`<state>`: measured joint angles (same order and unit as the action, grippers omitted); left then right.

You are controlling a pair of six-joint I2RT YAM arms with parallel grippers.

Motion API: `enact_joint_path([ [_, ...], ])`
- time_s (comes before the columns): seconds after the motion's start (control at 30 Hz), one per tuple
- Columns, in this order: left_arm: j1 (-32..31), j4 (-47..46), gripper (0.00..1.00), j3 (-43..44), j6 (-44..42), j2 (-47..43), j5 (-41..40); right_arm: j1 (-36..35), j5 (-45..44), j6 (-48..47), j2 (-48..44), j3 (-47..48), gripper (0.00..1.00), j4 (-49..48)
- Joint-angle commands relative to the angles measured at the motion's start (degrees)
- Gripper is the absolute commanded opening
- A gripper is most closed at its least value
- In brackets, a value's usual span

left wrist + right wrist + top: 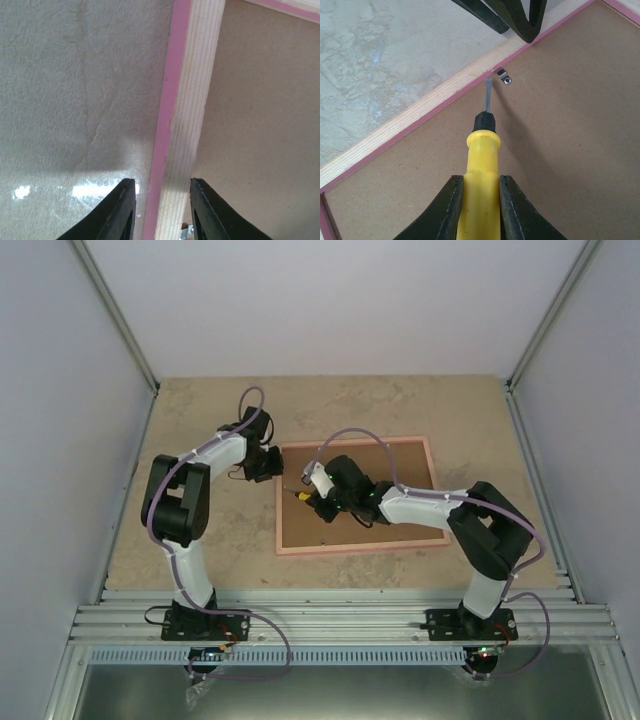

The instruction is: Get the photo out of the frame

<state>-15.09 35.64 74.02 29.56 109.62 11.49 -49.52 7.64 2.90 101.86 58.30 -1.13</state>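
Note:
The frame [355,547] lies face down on the table, its brown backing board [400,470] up. The photo is hidden under the board. My left gripper [272,465] straddles the frame's left rail [187,100]. Its jaws stand open, one finger [122,210] outside the pink edge and the other over the board, with a small gap on each side. My right gripper [481,195] is shut on a yellow-handled screwdriver [482,170]. The blade tip sits at a small metal clip [504,77] on the board beside the rail [420,110].
The beige stone-patterned tabletop [220,530] surrounds the frame. White walls close in the left, back and right sides. The left arm's fingers [525,20] appear at the top of the right wrist view, close to the clip.

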Motion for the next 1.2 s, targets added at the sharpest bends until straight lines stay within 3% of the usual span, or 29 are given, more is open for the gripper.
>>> enact_joint_path([
  [0.0,0.15,0.93,0.32,-0.06,-0.93,1.83,0.4,0.21,0.87,0.92,1.9,-0.4,0.0,-1.34],
  [0.83,0.15,1.61,0.13,0.03,-1.69,4.15,3.0,0.19,-3.34,4.57,4.63,0.17,0.01,-5.11],
  [1.17,0.15,1.72,0.11,0.02,-1.74,4.63,3.75,0.14,-8.68,8.12,3.64,-1.61,0.0,-9.69],
])
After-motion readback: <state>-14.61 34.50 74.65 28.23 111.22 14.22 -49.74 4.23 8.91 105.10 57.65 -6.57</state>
